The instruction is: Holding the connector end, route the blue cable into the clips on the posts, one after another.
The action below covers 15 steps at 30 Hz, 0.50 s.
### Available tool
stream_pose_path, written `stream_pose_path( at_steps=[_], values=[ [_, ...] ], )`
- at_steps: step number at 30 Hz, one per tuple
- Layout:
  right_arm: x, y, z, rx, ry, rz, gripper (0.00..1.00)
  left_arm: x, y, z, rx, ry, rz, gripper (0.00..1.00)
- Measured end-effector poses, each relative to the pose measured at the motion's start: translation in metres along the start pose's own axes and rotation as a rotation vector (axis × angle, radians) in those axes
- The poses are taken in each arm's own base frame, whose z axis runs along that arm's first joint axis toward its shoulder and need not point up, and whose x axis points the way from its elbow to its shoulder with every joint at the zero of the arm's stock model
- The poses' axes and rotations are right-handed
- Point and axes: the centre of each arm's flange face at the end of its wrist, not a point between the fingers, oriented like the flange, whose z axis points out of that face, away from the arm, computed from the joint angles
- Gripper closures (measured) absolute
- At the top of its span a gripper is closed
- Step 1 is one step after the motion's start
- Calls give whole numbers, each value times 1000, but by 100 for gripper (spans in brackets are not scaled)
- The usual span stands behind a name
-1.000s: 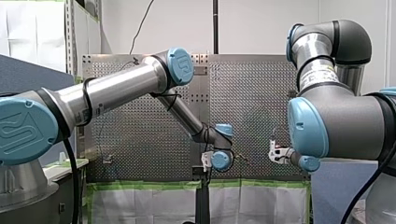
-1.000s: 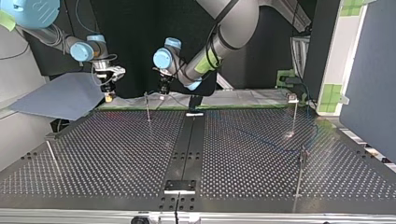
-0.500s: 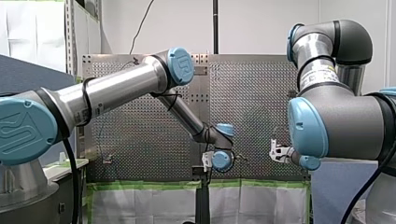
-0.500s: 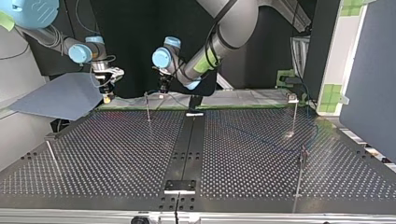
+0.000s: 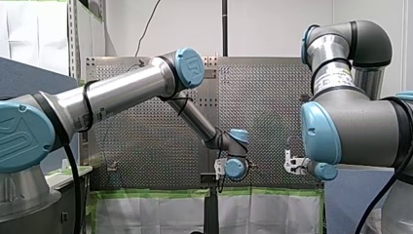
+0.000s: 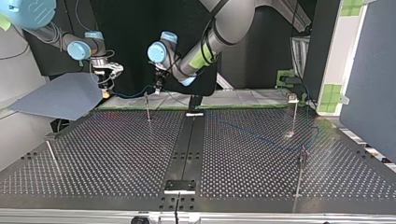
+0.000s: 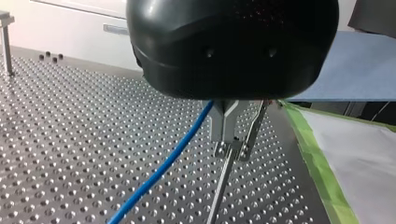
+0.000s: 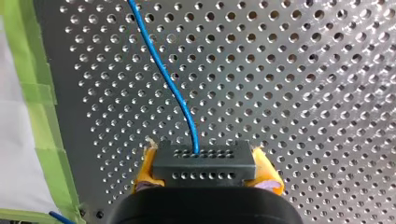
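Blue cable point(image 7: 161, 165): comes out of the connector's face. In the left wrist view it slants down from under the left pincer, close beside the thin post point(image 7: 219, 186).
Connector point(image 8: 203, 161): a dark grey block with rows of small holes. In the top view it is held off to one side of the thin post, above the edge of the surface point(image 6: 116, 154).
Right pincer point(image 8: 203, 164): pinching the connector, with one of the yellow pads point(image 8: 144, 170) against each end.
Cable span: in the top view a short, slightly sagging stretch joins the two pincers and passes near the thin post's top.
Left pincer point(image 6: 159, 88): a black body with metal fingers, right above the thin post's top. I cannot tell whether the fingers are spread or pressed on the cable.
Thin post: upright, near the surface's edge on the arms' side.
Green tape point(image 7: 314, 163): a strip along the surface's edge, just beyond the thin post.
Blue sheet point(image 6: 60, 95): lies past the connector, on the far side from the thin post.
Tall post point(image 6: 295, 114): well apart from the thin post, along the same edge.
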Motion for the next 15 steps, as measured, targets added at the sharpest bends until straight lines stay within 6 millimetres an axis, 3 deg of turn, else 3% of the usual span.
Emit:
stream_pose_path(
  at_steps=[15],
  values=[
    [17,16,1,11,43,-8,100,-1,1,1,-3,5,2,100]
  ],
)
